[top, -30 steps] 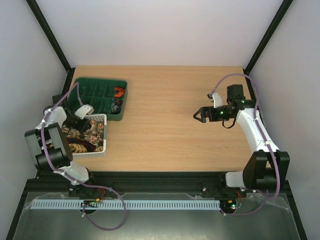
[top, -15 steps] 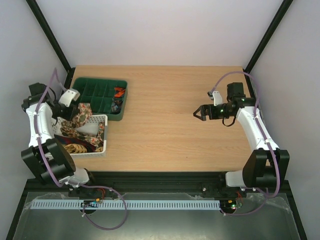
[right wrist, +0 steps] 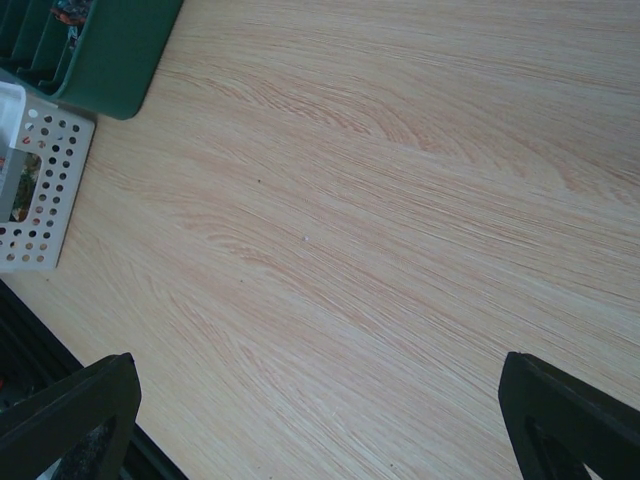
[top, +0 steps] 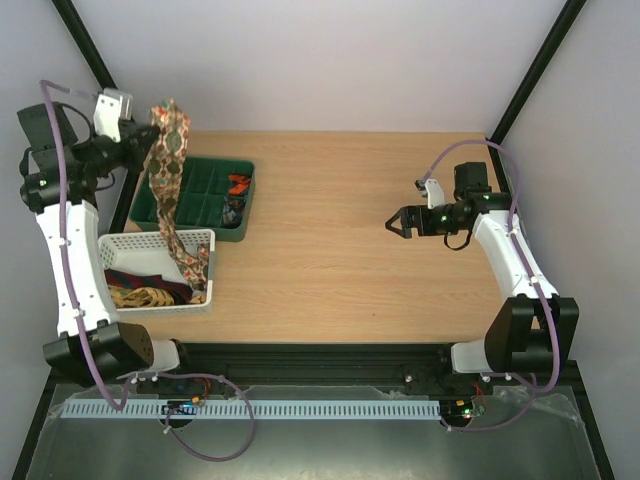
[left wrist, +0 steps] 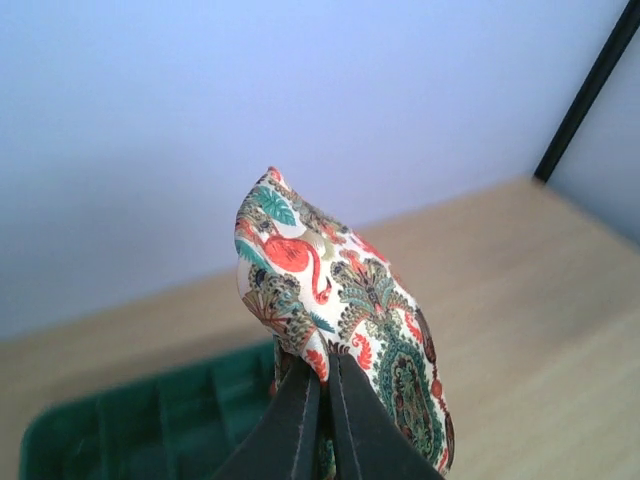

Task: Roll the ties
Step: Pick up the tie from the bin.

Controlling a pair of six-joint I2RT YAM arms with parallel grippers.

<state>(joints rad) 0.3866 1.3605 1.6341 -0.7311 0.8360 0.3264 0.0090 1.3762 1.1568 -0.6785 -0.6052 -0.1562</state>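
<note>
My left gripper [top: 152,130] is raised high at the far left, shut on a fold of the floral-patterned tie [top: 168,180]. The tie hangs as a long strip down into the white perforated basket [top: 130,242]. In the left wrist view the gripper [left wrist: 322,375] pinches the folded tie [left wrist: 345,290]. More ties lie in the basket, a gold-patterned one [top: 140,296] and a maroon one [top: 135,278]. An orange-red coil [top: 238,183] sits in the green tray [top: 175,166]. My right gripper [top: 393,226] is open and empty above the table's right half.
The green divided tray stands at the back left, the white basket in front of it. Both show at the upper left of the right wrist view, tray [right wrist: 110,60] and basket [right wrist: 45,190]. Black frame posts stand at the table's corners.
My left arm has lifted up and back, drawing the floral tie out of the basket into a long hanging strip. The right arm has barely moved.
</note>
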